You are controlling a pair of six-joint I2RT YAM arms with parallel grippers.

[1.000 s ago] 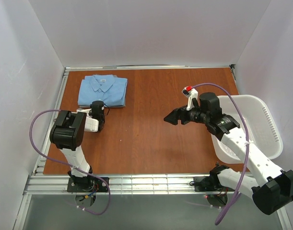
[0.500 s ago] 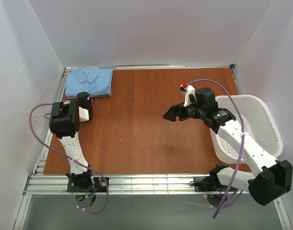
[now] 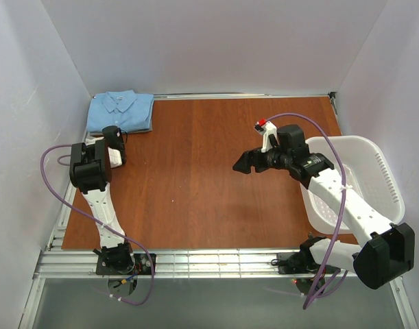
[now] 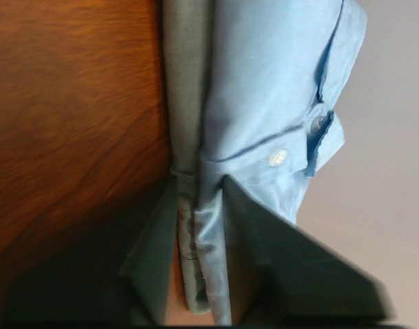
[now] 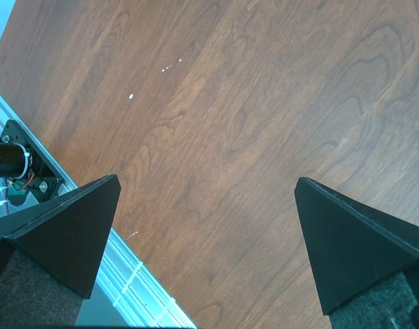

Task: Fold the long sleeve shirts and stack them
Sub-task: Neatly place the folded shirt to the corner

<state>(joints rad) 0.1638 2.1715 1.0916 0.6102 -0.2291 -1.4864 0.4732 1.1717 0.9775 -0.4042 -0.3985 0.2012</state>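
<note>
The light blue shirt (image 3: 120, 112) lies folded on the grey-green shirt (image 4: 185, 89) in the upper left corner of the table (image 3: 209, 151). The left gripper (image 4: 199, 219) is closed narrowly on both shirts' near edge, probably to shift the stack. The right gripper (image 3: 245, 163) hangs wide open at centre right.

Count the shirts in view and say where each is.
2. The light blue shirt lies folded at the far left of the table; the grey-green shirt under it, only its edge showing. Part of the basket is hidden.
</note>
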